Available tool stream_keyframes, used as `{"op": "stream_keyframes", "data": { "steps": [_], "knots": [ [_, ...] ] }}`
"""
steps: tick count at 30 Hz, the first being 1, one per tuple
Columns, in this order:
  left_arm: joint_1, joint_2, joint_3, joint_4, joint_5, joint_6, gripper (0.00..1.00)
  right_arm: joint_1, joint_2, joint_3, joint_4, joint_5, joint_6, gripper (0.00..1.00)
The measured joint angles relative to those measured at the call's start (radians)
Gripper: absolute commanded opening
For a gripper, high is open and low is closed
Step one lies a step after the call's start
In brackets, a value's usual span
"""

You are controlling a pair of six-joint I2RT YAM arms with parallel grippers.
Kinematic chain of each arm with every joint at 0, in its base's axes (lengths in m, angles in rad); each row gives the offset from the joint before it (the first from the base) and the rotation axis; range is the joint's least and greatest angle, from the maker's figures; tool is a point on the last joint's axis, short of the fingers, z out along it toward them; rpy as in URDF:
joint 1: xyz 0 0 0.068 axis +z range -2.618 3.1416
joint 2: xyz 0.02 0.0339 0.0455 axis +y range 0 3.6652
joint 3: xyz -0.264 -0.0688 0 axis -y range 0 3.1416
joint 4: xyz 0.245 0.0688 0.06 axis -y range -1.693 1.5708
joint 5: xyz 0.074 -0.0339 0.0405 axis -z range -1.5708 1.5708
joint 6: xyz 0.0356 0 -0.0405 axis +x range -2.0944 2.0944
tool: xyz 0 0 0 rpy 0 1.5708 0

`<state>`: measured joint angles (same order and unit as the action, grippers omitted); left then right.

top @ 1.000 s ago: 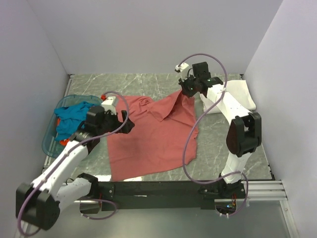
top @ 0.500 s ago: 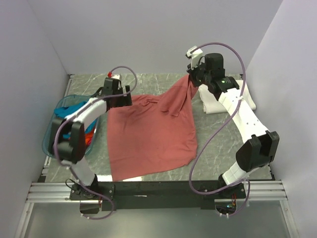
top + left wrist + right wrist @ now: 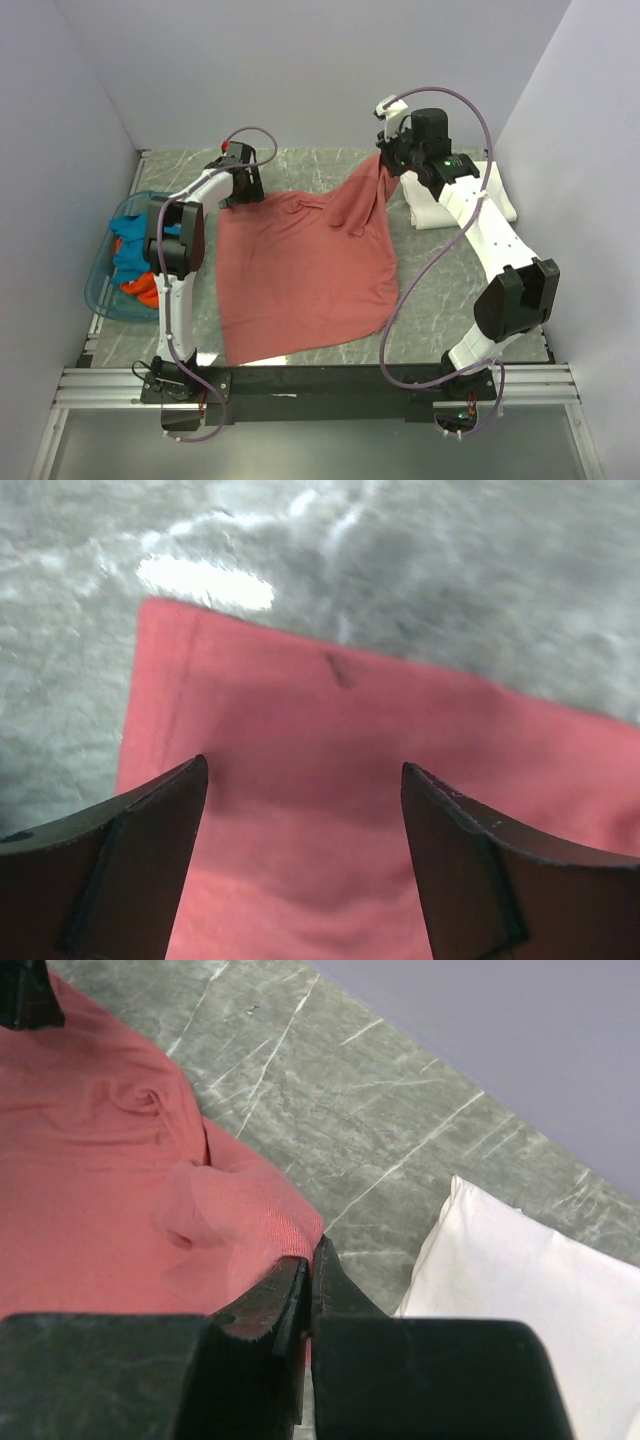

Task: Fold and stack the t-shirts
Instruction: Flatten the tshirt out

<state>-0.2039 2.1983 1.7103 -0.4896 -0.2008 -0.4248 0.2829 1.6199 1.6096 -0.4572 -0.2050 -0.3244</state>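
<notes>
Grey surface (image 3: 430, 330), dusty-red shirt (image 3: 300, 270) spread across the middle. My right end effector (image 3: 308, 1255) pinches its far-right corner; left end effector (image 3: 305, 770) wide open, empty, over the far-left. One-sided pull could skew it.

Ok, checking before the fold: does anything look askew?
The dusty-red t-shirt lies uneven: the right arm's fingers pinch its far right corner up into a peak, while its left side lies flat.

Grey marble-patterned table (image 3: 310, 170) with thin white veins. Translucent blue basket (image 3: 103, 300) at the table's left edge, close to the left wall. Pale lilac walls (image 3: 300, 70) on three sides. Black bar (image 3: 320, 381) along the near edge.
</notes>
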Motion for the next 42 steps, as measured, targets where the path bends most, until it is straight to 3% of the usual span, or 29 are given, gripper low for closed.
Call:
{"op": "stream_keyframes", "data": {
  "steps": [1, 7, 11, 19, 23, 30, 33, 36, 42],
  "knots": [
    [-0.001, 0.018, 0.022, -0.016, -0.014, 0.000, 0.81, -0.001, 0.001, 0.000, 0.000, -0.001, 0.001, 0.00],
    [-0.004, 0.069, 0.085, -0.066, -0.042, 0.010, 0.47, -0.005, 0.003, -0.001, 0.000, -0.008, 0.006, 0.00],
    [-0.005, 0.069, 0.085, -0.069, -0.005, 0.035, 0.00, -0.015, 0.005, -0.001, 0.000, -0.021, 0.011, 0.00],
    [-0.003, -0.022, 0.007, -0.032, 0.074, 0.049, 0.00, -0.024, 0.028, 0.061, -0.050, -0.045, -0.006, 0.00],
    [0.000, -0.177, 0.016, 0.014, 0.071, 0.037, 0.00, -0.024, 0.083, 0.201, -0.075, -0.045, -0.026, 0.00],
    [0.031, -0.372, 0.214, 0.190, 0.068, 0.010, 0.00, -0.034, 0.221, 0.575, -0.082, 0.004, -0.044, 0.00],
    [0.045, -0.457, 0.229, 0.265, 0.072, 0.009, 0.00, -0.055, 0.229, 0.656, -0.060, 0.009, -0.042, 0.00],
    [0.045, -0.559, 0.193, 0.327, 0.085, 0.013, 0.00, -0.089, 0.166, 0.616, 0.001, -0.011, -0.038, 0.00],
    [0.043, -0.940, -0.188, 0.434, 0.144, 0.032, 0.00, -0.146, -0.198, 0.125, 0.107, -0.143, -0.123, 0.00]
  ]
}}
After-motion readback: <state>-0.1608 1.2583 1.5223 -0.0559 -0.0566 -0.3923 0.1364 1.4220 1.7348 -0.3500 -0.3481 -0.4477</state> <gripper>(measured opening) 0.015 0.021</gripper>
